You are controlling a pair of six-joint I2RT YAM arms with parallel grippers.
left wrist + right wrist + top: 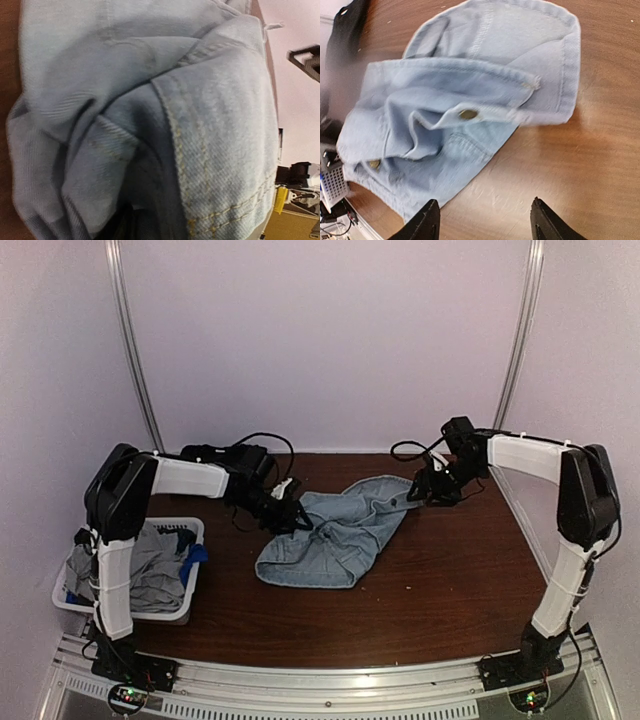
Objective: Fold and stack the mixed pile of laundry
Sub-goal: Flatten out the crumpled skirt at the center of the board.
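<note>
Centrally, dark brown wooden table [450, 580] carries crumpled light-blue denim buttoned garment [335, 535], spread mid-table. Well left of denim: white plastic slatted basket [192, 530] holding grey clothes [160, 565] and bright-blue item [193, 558]. At denim's left edge: left gripper [290, 512], cloth filling its wrist view; finger state cannot be told. Just right of denim: right gripper [485, 222], fingers spread over bare wood, pinching nothing. On denim's folded front: brass button [468, 114].

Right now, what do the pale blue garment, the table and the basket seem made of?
Pale blue garment: likely cotton denim, matte, with twill weave and tan double stitching; its button looks like brass. Table: wood or wood-look laminate, slightly glossy grain. Basket: probably white plastic, openwork walls.
</note>
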